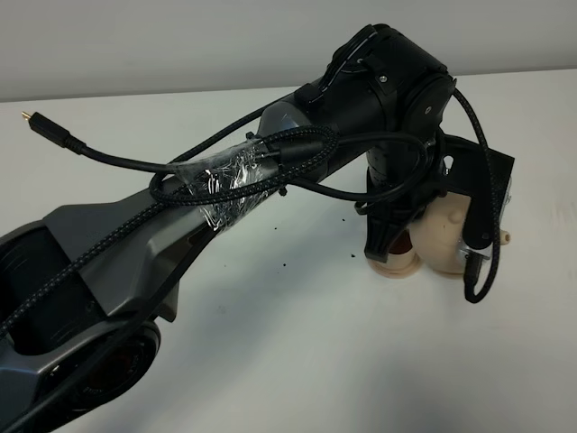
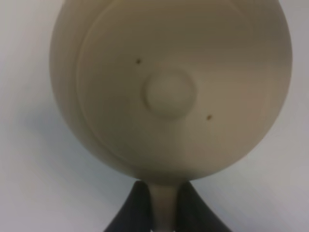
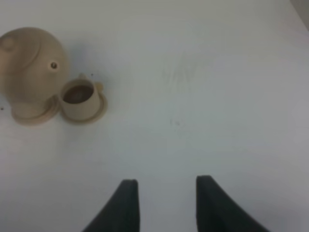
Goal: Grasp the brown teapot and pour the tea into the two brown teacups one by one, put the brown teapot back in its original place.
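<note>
Ext cam high, looks down; L wrist close over teapot point(image 2: 169, 92); R wrist farther, shares it.

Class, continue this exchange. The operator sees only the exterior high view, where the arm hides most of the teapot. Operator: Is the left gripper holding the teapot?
Observer: Yes. The left gripper is shut on the handle of the teapot.
Operator: Where is the right gripper?
Observer: The right gripper hangs open above bare table, apart from the teapot.
Operator: Anything in the teacup?
Observer: The teacup beside the teapot holds dark liquid.
</note>
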Motion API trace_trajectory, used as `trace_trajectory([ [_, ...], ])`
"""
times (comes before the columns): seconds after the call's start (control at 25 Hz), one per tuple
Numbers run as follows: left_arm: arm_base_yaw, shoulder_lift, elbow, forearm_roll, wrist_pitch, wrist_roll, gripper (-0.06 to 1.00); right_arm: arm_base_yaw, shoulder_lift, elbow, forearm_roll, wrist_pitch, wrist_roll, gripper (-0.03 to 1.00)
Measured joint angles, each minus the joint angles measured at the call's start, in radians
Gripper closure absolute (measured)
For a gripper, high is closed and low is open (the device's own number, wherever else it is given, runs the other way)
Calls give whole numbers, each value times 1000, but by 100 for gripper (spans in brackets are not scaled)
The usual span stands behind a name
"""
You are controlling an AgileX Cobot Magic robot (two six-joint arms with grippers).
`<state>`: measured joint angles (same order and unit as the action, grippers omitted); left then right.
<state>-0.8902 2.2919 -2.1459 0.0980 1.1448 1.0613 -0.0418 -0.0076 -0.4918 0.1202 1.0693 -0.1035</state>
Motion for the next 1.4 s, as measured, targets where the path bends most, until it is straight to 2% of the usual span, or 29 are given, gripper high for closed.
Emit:
trace_trajectory([
  [0.08, 0, 0, 0, -36, 44, -81, 79, 0, 0, 0, 0, 0, 0, 65],
  [0.28, 0, 0, 0, -98, 46, -266, 79, 0, 0, 0, 0, 0, 0, 65],
  [0.52, -1, 0, 6, -106, 46, -492, 79, 0, 0, 0, 0, 0, 0, 65],
  [0.68, -11, -1, 41, -119, 46, -587, 79, 0, 0, 0, 0, 0, 0, 65],
  [0.8, -13, -1, 77, -149, 46, -636, 79, 0, 0, 0, 0, 0, 0, 65],
  [1.0, -13, -1, 125, -188, 46, -662, 79, 0, 0, 0, 0, 0, 0, 65],
  [1.4, -14, -3, 184, -164, 46, -698, 79, 0, 0, 0, 0, 0, 0, 65],
])
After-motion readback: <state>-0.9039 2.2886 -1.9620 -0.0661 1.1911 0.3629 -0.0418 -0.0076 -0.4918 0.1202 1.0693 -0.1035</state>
